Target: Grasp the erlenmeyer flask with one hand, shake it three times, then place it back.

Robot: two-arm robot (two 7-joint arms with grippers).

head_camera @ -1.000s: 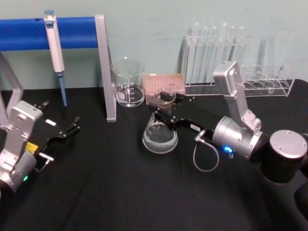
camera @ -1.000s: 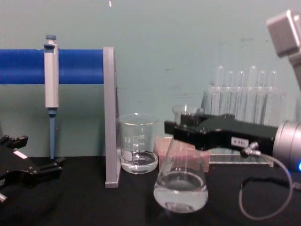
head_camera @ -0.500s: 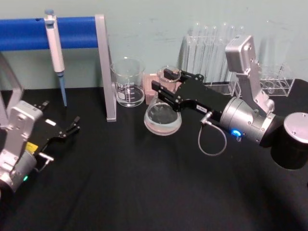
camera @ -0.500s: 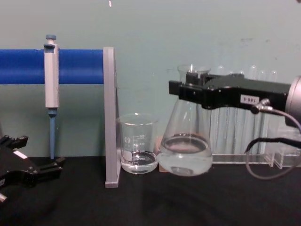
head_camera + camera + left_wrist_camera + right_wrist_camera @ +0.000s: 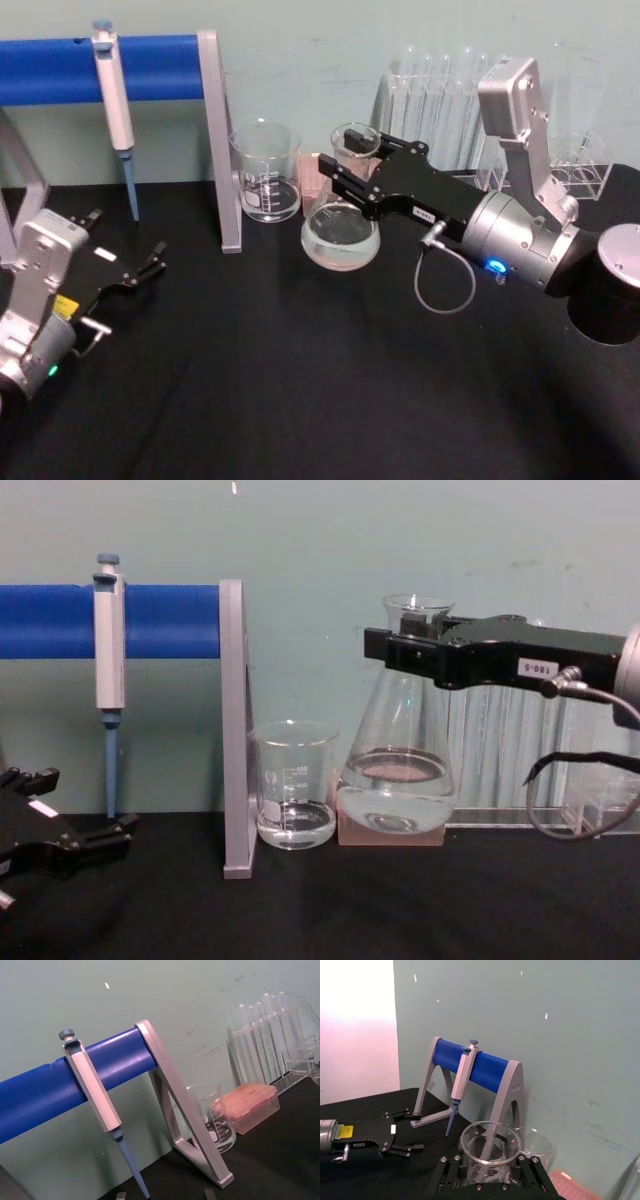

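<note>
The erlenmeyer flask (image 5: 341, 237) is a clear conical flask with some clear liquid, hanging upright well above the black table in the chest view (image 5: 397, 780). My right gripper (image 5: 352, 172), the hand, is shut on its narrow neck just below the flared rim (image 5: 412, 652). In the right wrist view the flask's rim (image 5: 489, 1142) sits between the black fingers (image 5: 451, 1169). My left gripper (image 5: 148, 265) (image 5: 95, 842) rests open and empty low over the table at the left, far from the flask.
A glass beaker (image 5: 266, 176) stands just left of the flask, beside a blue pipette stand (image 5: 150, 66) holding a pipette (image 5: 114, 105). A pink tip box (image 5: 392, 832) lies behind the flask. A test tube rack (image 5: 440, 95) stands at the back right.
The right gripper has raised the flask from a lower upright pose to one higher up. The left arm has not moved.
</note>
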